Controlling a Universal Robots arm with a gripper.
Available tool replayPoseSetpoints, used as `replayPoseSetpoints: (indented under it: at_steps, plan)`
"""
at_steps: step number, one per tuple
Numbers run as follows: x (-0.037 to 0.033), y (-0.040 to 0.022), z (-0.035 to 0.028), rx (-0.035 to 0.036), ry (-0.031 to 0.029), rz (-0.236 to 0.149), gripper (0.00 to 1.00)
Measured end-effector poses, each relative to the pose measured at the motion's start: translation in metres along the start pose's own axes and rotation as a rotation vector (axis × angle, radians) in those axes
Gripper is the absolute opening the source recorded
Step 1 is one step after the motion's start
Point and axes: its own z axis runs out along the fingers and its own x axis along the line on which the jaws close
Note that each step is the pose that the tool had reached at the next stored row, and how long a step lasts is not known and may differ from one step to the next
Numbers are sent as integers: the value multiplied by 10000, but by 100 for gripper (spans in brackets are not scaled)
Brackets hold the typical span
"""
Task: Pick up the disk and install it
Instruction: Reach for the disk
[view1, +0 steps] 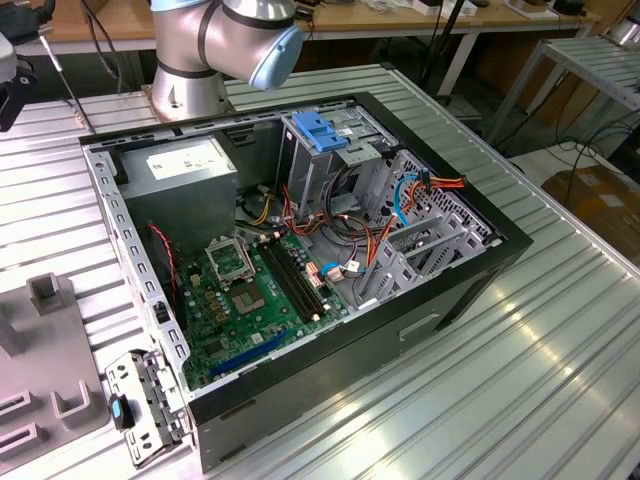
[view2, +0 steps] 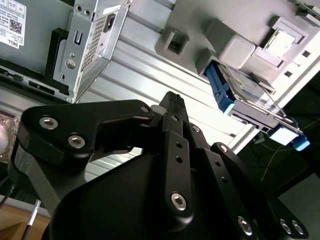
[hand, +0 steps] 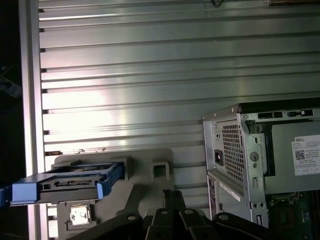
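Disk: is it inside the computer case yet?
No, in the first wrist view the disk sits in the grey holder on the table, outside the computer case.

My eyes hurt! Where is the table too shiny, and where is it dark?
In the first wrist view, glare whitens the ribbed table; in the second wrist view, the gripper looks dark against bright table; the exterior view has glare streaks on the table right of the case.
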Motion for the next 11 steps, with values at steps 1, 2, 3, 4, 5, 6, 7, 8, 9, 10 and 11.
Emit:
replayPoseSetpoints:
  at_steps: [1,2,3,4,5,6,7,8,9,10,11]
  plan:
    - [21,0,-1,0,0,-1,11]
    - [32,0,0,0,0,-1,11]
    - [44,0,0,0,0,-1,11]
    - [56,0,-1,0,1,-1,11]
    - [67,0,-1,0,1,-1,11]
    - [84,0,-2,1,2,-1,11]
    - [95,0,-2,0,2,0,11]
    - [107,0,-2,0,2,-1,11]
    - [120,0,-2,1,2,-1,11]
    - [138,-1,-2,1,2,0,11]
    - [150,0,-3,1,3,0,11]
